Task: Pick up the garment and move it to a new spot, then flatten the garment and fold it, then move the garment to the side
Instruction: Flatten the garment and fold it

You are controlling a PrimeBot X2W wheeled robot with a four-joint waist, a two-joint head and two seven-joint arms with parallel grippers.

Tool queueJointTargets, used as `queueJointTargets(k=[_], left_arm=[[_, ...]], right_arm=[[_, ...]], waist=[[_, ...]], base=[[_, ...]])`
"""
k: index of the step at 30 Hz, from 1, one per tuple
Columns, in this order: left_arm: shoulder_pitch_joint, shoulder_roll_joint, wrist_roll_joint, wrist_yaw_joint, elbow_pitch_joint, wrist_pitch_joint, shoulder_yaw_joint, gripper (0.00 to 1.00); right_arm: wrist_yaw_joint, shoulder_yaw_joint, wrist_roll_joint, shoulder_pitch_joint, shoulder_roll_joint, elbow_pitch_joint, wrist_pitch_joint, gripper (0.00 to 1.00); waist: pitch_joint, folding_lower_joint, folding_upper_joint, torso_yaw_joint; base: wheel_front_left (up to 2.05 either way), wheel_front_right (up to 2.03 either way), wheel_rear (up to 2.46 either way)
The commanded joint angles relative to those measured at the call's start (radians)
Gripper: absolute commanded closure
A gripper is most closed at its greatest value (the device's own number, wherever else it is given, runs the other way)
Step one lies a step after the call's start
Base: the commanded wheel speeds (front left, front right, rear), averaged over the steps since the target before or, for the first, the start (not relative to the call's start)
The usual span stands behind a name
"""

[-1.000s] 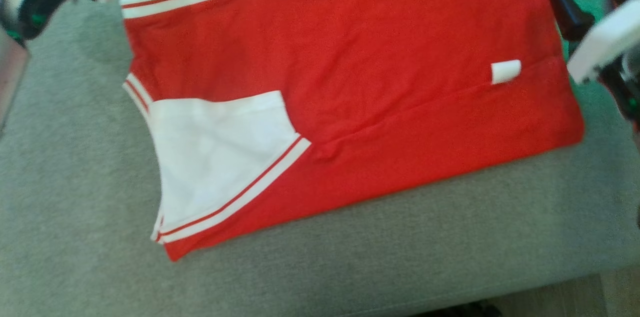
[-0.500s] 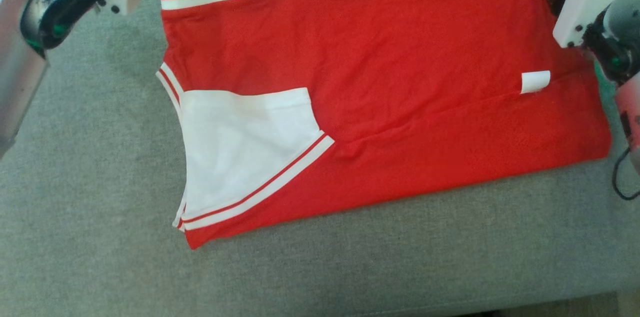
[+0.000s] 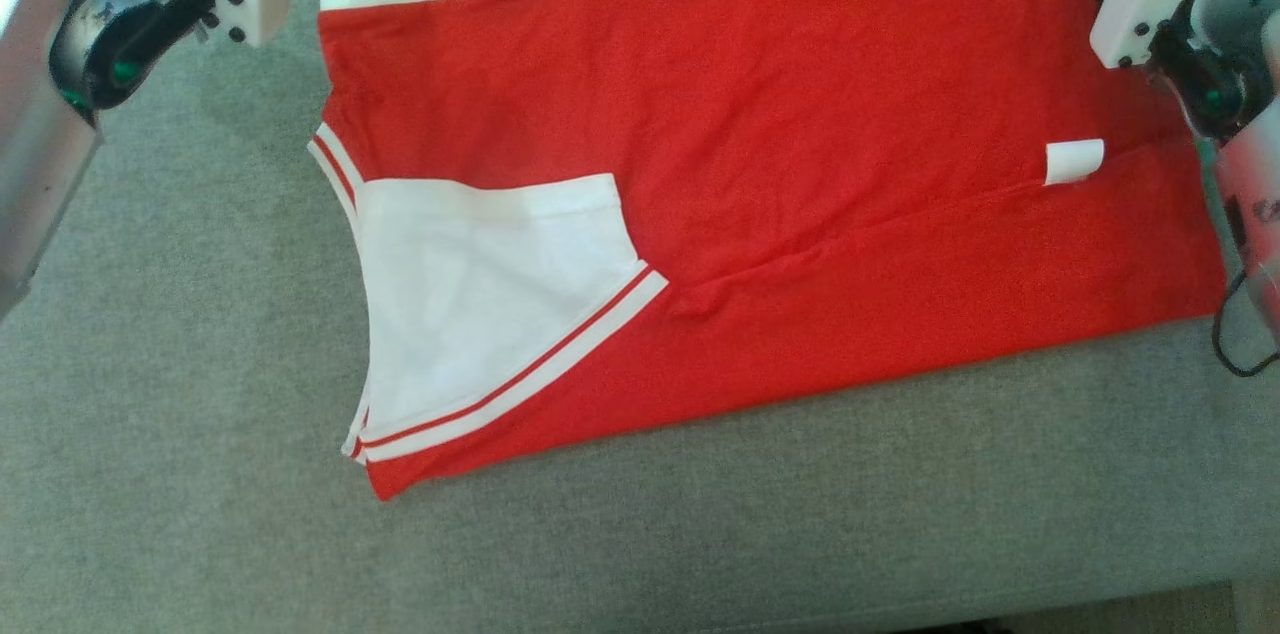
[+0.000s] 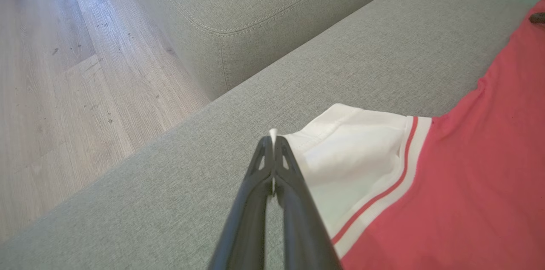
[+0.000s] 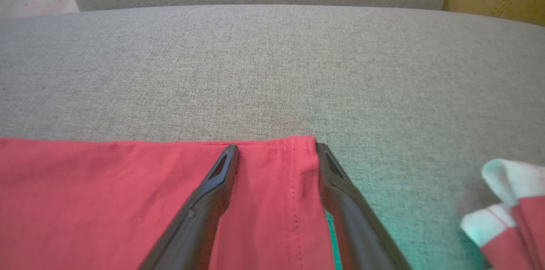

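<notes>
Red T-shirt with white sleeves lies spread flat on the grey sofa seat, its collar end toward the robot's left and its hem toward the right. At the far left the wooden floor shows beside the sofa in the left wrist view. The left tool has its two dark fingers pressed together, clamped on the edge of the far white sleeve, a sliver of white cloth showing between the tips. The near white sleeve, trimmed with a red and white stripe, lies flat against the red body close to the seat's front. From beside that sleeve a crease runs across the red cloth toward the right, where a small white label sits on it near the hem. At the far hem corner the right tool has its fingers well apart, one lying over the red cloth and the other just at the shirt's side edge, so the corner sits between them. Further right, apart from the shirt, a bunched piece of red and white cloth rests on the seat.
</notes>
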Motion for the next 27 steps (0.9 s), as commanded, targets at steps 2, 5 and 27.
queueJointTargets(k=[2, 5, 27], left_arm=[[-0.069, 0.048, -0.006, 0.002, -0.016, -0.009, 0.03, 1.0], [-0.075, 0.051, -0.014, 0.002, -0.01, -0.015, 0.02, 1.0], [-0.159, 0.051, 0.071, 0.009, 0.063, -0.278, 0.014, 1.0]], right_arm=[[-0.001, 0.01, 0.006, -0.026, 0.004, -0.016, -0.017, 0.24], [-0.001, 0.021, 0.015, -0.035, 0.004, -0.007, -0.021, 0.51], [-0.001, -0.002, 0.066, -0.098, -0.048, 0.029, -0.184, 1.0]], waist=[[0.002, 0.0, 0.0, 0.0], [0.003, 0.0, 0.0, 0.002], [0.002, 0.0, 0.0, 0.005]], base=[[0.0, 0.0, 0.0], [0.0, 0.0, 0.0], [0.0, 0.0, 0.0]])
